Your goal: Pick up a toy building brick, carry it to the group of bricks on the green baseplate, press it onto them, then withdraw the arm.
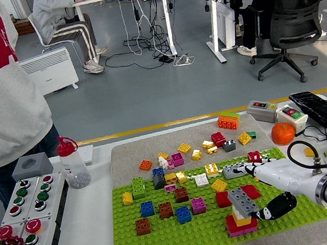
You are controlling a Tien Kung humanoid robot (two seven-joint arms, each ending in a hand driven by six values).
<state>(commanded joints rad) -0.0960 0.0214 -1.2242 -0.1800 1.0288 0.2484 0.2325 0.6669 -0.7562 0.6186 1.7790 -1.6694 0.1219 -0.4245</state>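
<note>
One grey brick sits tilted on top of a small stack of yellow, red and pink bricks, at the near right of the green baseplate. The right hand reaches in from the right with its white fingers stretched past the far side of the brick and its dark thumb at the near side, so the brick lies between them. The hand looks closed on the brick, though the actual contact points are hard to make out. The left hand is not in view.

The brick is a hard, light plastic block (smooth sides, studded top), so it should not deform, but it could slip if pinched only at a corner. The long flat sides are the sensible place to hold. Since it looks crooked on the stack, it probably is not seated yet; I judge it needs squaring to the studs below and then a straight push down. The stack is narrow and tall, so a sideways push may topple it.

Loose bricks lie scattered over the far half of the baseplate and on the grey mat beyond. An orange rests on the bench at the right.
</note>
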